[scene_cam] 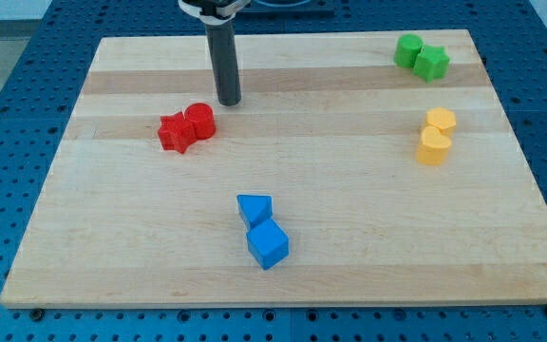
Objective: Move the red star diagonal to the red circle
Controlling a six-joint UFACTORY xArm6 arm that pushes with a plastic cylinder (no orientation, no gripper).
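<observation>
The red star (175, 132) lies on the wooden board (112, 218) at the view's left of centre. The red circle (200, 121) touches it on its upper right side. My tip (229, 101) stands just up and to the right of the red circle, a small gap away from it. The dark rod rises straight up from the tip to the view's top.
A blue triangle (254, 208) and a blue cube (268, 244) sit together at the bottom centre. A green circle (408, 49) and a green star (432, 64) sit at the top right. Two yellow blocks (440, 120) (434, 146) sit at the right.
</observation>
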